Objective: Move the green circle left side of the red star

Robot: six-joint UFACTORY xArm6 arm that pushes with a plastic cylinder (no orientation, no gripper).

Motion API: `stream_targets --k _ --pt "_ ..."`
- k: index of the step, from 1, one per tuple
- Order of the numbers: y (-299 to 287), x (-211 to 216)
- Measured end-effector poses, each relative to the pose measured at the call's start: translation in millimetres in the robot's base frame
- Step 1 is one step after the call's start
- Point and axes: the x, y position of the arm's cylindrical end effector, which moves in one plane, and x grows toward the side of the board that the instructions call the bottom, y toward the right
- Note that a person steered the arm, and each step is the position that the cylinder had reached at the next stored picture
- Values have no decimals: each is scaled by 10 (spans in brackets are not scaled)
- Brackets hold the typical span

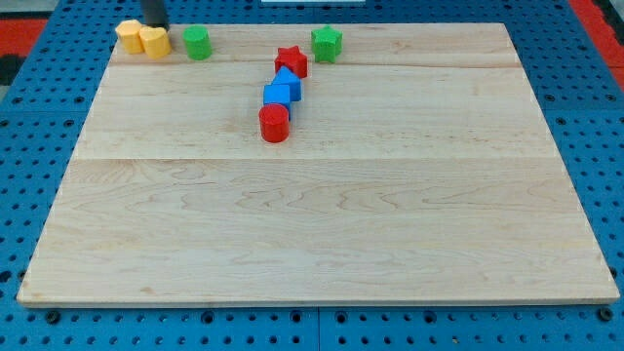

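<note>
The green circle (198, 42) sits near the board's top left. The red star (291, 61) lies to its right, near the top middle, apart from it. My tip (156, 26) is at the view's top left, just behind the two yellow blocks (142, 39) and left of the green circle, not touching the circle. Only the rod's lower end shows at the top edge.
A green star-like block (327, 43) sits right of the red star. Two blue blocks (283, 88) run down from the red star to a red cylinder (275, 123). The wooden board (322, 224) rests on a blue pegboard.
</note>
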Motion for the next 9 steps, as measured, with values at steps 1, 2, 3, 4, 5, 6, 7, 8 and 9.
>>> stream_targets --k 1,2,3,4,5,6,7,8,9 --pt "249 139" --pt "863 135" --pt "739 37" --pt "736 8" --pt "706 6" --pt "648 3" --pt "696 35" --pt "1023 213" --pt "1273 155"
